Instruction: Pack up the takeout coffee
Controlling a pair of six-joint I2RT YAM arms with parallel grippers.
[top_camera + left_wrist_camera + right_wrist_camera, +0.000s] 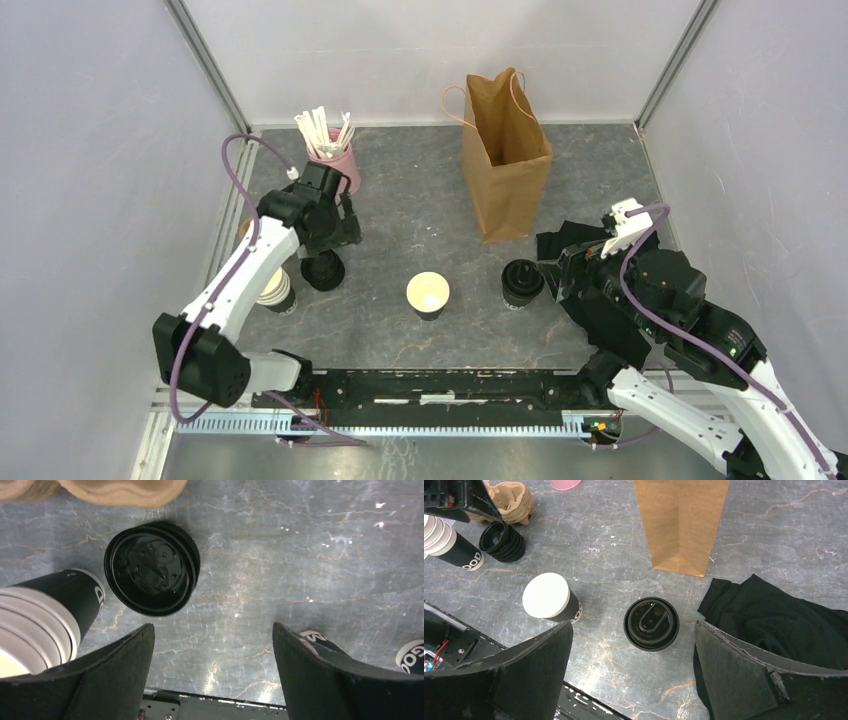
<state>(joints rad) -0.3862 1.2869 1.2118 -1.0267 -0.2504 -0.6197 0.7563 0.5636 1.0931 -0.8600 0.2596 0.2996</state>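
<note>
One takeout coffee cup (521,283) (651,623), dark with a black lid on, stands right of centre. A second dark cup (428,295) (549,597) stands at the centre without a lid, its cream inside showing. The brown paper bag (507,160) (679,520) stands upright and open behind them. My right gripper (552,278) (634,645) is open and empty, just to the right of the lidded cup. My left gripper (330,243) (212,645) is open and empty, above a stack of black lids (322,270) (151,575).
A nested stack of spare cups (275,290) (45,615) lies left of the lids. Brown cardboard carriers (120,490) (509,500) sit behind them. A pink cup of white sticks (335,160) stands at the back left. A black cloth (570,240) (774,610) lies by my right gripper.
</note>
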